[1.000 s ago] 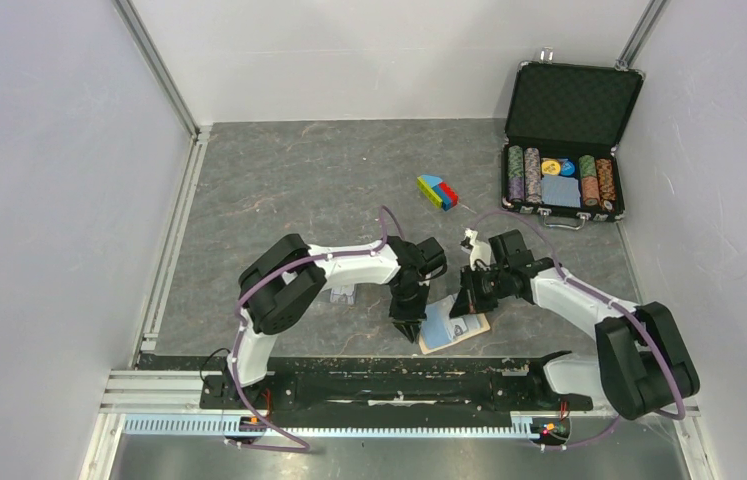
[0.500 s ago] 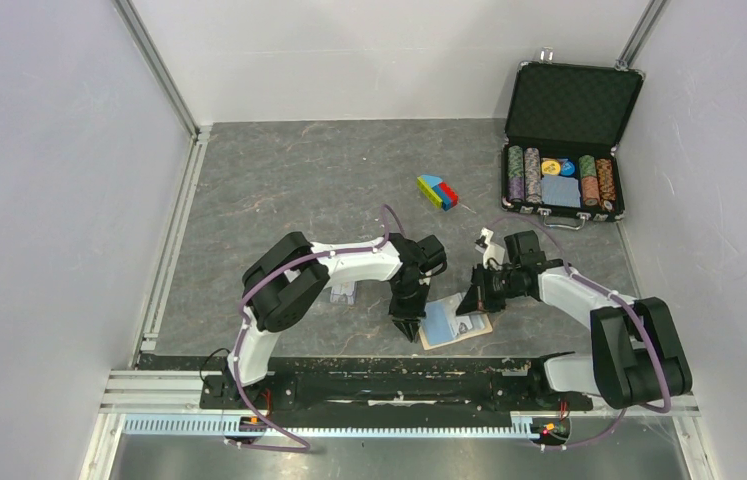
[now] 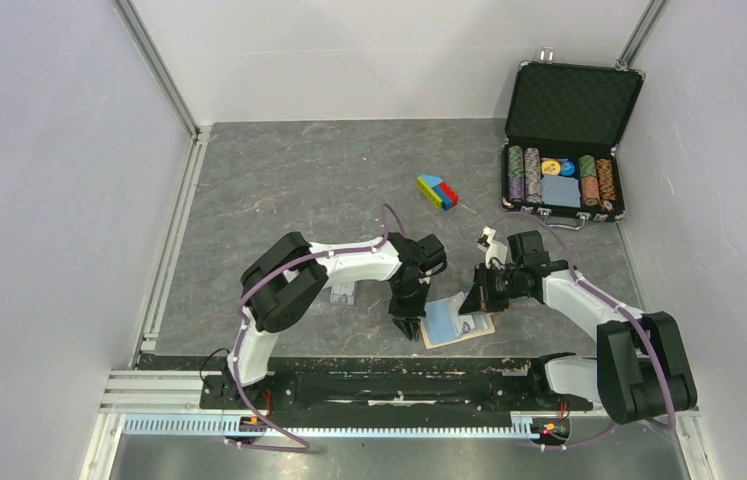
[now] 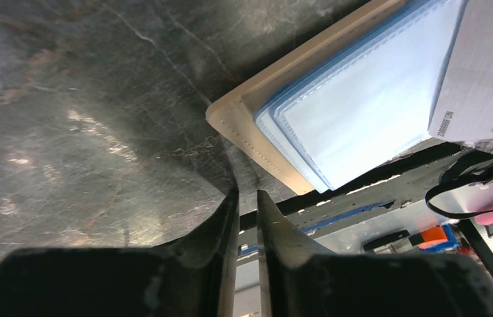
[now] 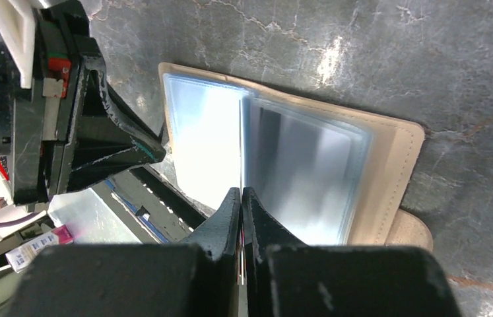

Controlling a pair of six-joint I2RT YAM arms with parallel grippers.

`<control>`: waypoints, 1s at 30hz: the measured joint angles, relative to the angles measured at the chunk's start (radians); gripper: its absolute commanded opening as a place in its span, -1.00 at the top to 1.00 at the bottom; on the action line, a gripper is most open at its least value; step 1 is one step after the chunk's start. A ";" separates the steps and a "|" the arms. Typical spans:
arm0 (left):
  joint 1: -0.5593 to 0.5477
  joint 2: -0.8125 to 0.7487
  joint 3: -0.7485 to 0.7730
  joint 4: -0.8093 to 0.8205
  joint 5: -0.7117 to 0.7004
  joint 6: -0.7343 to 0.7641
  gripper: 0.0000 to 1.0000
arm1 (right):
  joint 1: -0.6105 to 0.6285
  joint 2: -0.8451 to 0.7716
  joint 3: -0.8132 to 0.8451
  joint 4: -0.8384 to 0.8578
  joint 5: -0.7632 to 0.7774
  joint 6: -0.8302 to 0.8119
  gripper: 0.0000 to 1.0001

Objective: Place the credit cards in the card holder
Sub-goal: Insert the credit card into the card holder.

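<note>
1. Loose credit card [image 3: 342, 295]: laid flat on the grey table [image 3: 279, 190], at 9 o'clock of the left gripper and well apart from the holder. It is judged reserved for a later pick.
2. Left gripper [image 3: 408, 328]: fingers are drawn nearly together with a slim gap, and nothing is seen between them. The tips are set just beside the holder's tan edge, apparently to block sliding.
3. Card holder [image 3: 444, 322]: spread open between both grippers, pale blue pockets upward for loading.
4. Right gripper [image 5: 241, 190]: pressed together, with a printed credit card [image 4: 488, 72] apparently pinched edge-on over the pockets, aimed for insertion.
5. Toy block [image 3: 437, 192] and poker-chip case [image 3: 569, 110]: placed at 12 and 1 o'clock of the holder, not involved.
</note>
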 measured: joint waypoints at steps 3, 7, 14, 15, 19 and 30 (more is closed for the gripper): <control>0.001 -0.025 -0.013 0.021 -0.037 0.000 0.30 | 0.000 -0.033 0.014 -0.027 0.002 -0.006 1.00; 0.010 -0.085 -0.068 0.068 -0.093 0.000 0.20 | -0.001 -0.060 0.045 -0.045 0.002 -0.009 1.00; 0.038 -0.172 -0.137 0.159 -0.116 -0.006 0.04 | -0.002 -0.078 0.056 -0.064 0.024 -0.010 1.00; 0.040 -0.171 -0.137 0.182 -0.114 -0.010 0.05 | -0.002 -0.077 0.056 -0.067 0.031 -0.010 1.00; 0.040 -0.166 -0.138 0.232 -0.099 -0.028 0.16 | -0.002 -0.056 0.056 -0.065 0.048 -0.010 1.00; 0.041 -0.108 -0.137 0.245 -0.092 -0.051 0.52 | -0.002 0.014 0.031 -0.023 0.060 0.002 1.00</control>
